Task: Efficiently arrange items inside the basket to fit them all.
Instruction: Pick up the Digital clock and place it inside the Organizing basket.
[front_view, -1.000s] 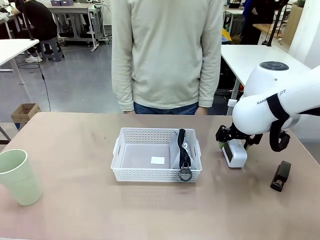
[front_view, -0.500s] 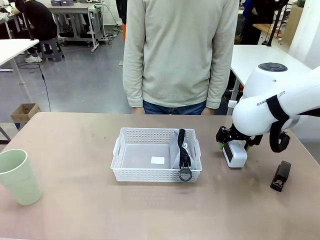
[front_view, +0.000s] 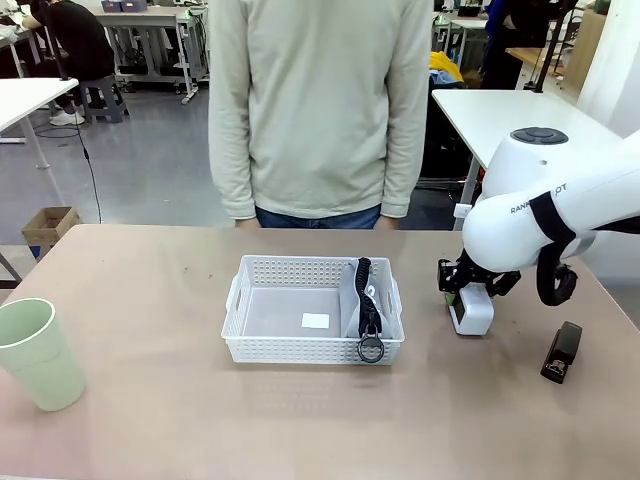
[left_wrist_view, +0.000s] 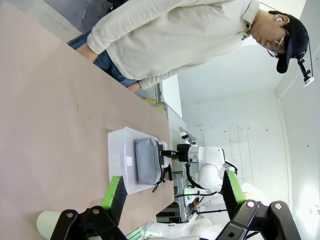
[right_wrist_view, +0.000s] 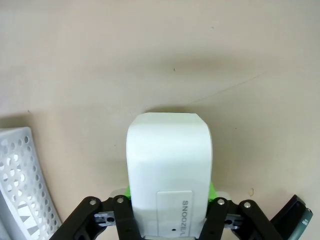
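The white basket (front_view: 300, 264) sits mid-table with the grey pouch (front_view: 366, 306) standing along its right side, strap and ring hanging over the near rim. To the basket's right, my right gripper (front_view: 468, 292) is shut on the small white box (front_view: 471, 314), low over the table. From the right wrist, the box (right_wrist_view: 169, 155) sits between the green pads (right_wrist_view: 212, 190). The black stapler (front_view: 561, 351) lies farther right. At the near left stands the pale green cup (front_view: 40, 352). My left gripper (left_wrist_view: 172, 192) hangs open and empty, far from the basket (left_wrist_view: 119, 150) and pouch (left_wrist_view: 146, 161).
A person in a cream top (front_view: 315, 110) stands at the far edge behind the basket, hands down. A small white label (front_view: 315, 321) lies on the basket floor. The left part of the basket holds nothing else. Bare tabletop lies between cup and basket.
My right gripper's fingers have closed onto the white box, which has shifted slightly. The person has stepped sideways behind the table. The left arm's view gives no sign of movement.
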